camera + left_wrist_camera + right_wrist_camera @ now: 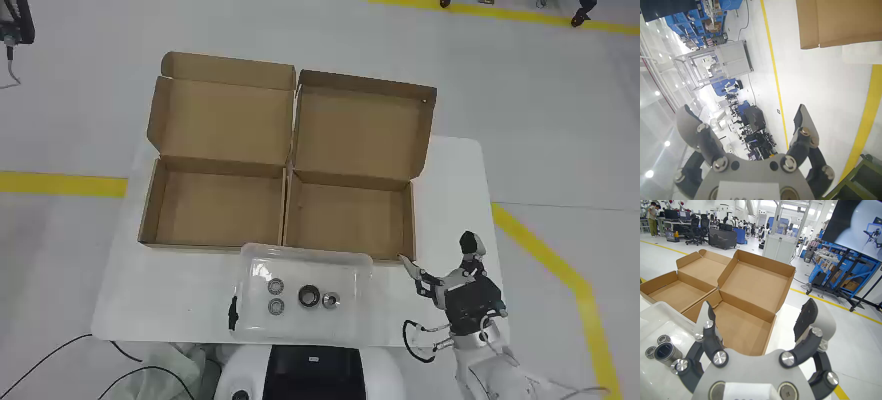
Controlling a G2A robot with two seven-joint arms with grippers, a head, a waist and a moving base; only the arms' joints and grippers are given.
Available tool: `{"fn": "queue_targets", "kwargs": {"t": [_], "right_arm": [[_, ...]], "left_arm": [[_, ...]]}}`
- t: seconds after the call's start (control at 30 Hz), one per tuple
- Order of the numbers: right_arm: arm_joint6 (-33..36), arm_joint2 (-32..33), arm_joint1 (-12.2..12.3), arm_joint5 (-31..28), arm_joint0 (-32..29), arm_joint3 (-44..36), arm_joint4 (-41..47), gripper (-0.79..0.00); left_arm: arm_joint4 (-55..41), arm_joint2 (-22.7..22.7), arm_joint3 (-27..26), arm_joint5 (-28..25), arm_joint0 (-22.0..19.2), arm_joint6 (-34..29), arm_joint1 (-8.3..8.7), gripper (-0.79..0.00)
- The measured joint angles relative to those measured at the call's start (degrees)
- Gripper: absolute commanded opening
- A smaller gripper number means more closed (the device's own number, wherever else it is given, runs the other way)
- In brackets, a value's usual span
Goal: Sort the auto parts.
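1. My right pincer [758, 308] hangs released beside the tray [250, 262], near the right edge of the desk [450, 180].
2. My left pincer [742, 111] is released too.
3. The auto parts [303, 296] lie in the tray, in front of two open boxes [215, 205].

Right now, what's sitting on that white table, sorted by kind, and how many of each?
Cardboard boxes, open: 2
Clear tray: 1
Small metal rings, in the tray: 3
Large metal sleeve, in the tray: 1
Total: 7
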Motion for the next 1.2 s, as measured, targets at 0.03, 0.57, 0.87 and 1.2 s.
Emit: {"fn": "queue_targets", "kwargs": {"t": [0.03,0.57,0.87,1.2], "right_arm": [[0.0,0.0,0.0,0.0,0.0,0.0,0.0,-0.001],[0.03,-0.01,0.0,-0.01,0.03,0.02,0.0,0.0],[7.1,-2.65,0.46,-5.38,5.22,3.69,0.24,0.0],[21.92,-5.26,1.82,-27.97,17.58,9.62,6.24,0.0]], "left_arm": [[0.0,0.0,0.0,0.0,0.0,0.0,0.0,-0.001],[0.0,0.0,0.0,0.0,0.0,0.0,0.0,0.0],[0.0,0.0,0.0,0.0,0.0,0.0,0.0,0.0],[0.0,0.0,0.0,0.0,0.0,0.0,0.0,0.0]]}}
